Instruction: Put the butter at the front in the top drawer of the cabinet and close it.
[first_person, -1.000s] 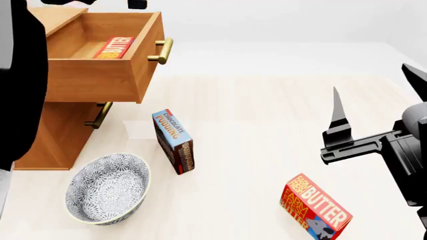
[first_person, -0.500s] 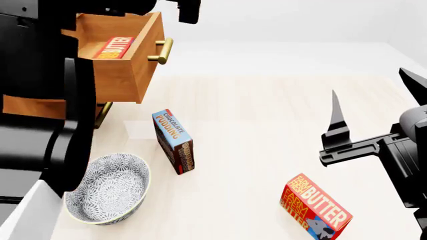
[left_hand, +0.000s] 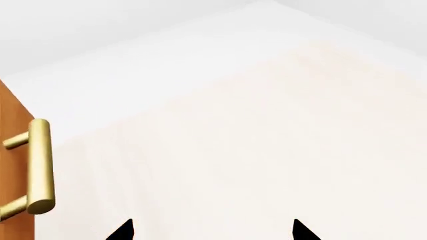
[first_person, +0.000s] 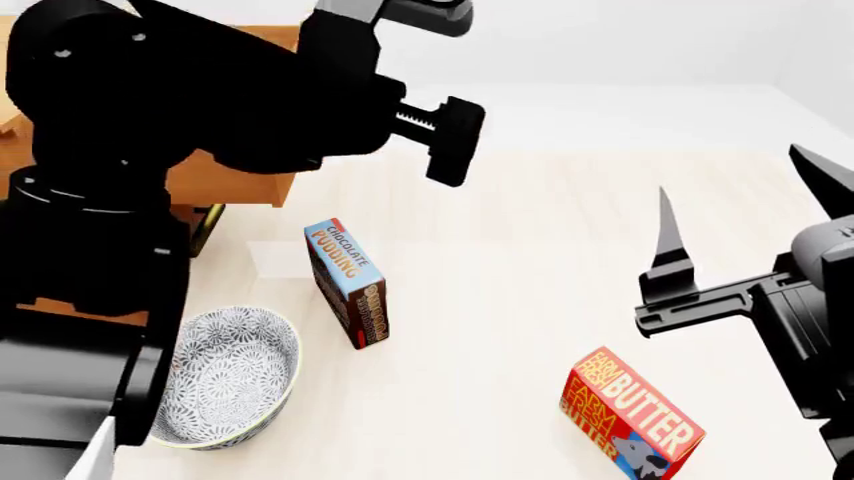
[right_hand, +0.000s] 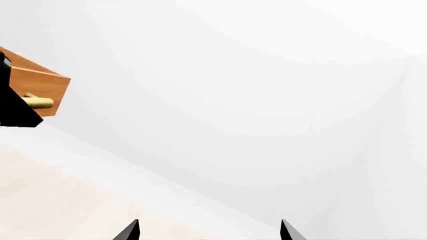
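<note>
Brass handle gleams, polished metal against the top drawer, its orange-brown wood satin. Tabletop: pale, matt woodgrain. Butter carton, printed card, slight sheen. Bowl, glazed patterned ceramic. Fingers matt black.

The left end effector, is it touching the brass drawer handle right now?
Apart. The left wrist view shows the left end effector with both fingertips over bare floor, and the brass handle off to one side with open floor between them.

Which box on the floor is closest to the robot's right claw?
The red-and-orange butter box. It lies just below the right gripper in the head view. The blue-and-brown chocolate pudding box stands farther away, next to the patterned bowl.
</note>
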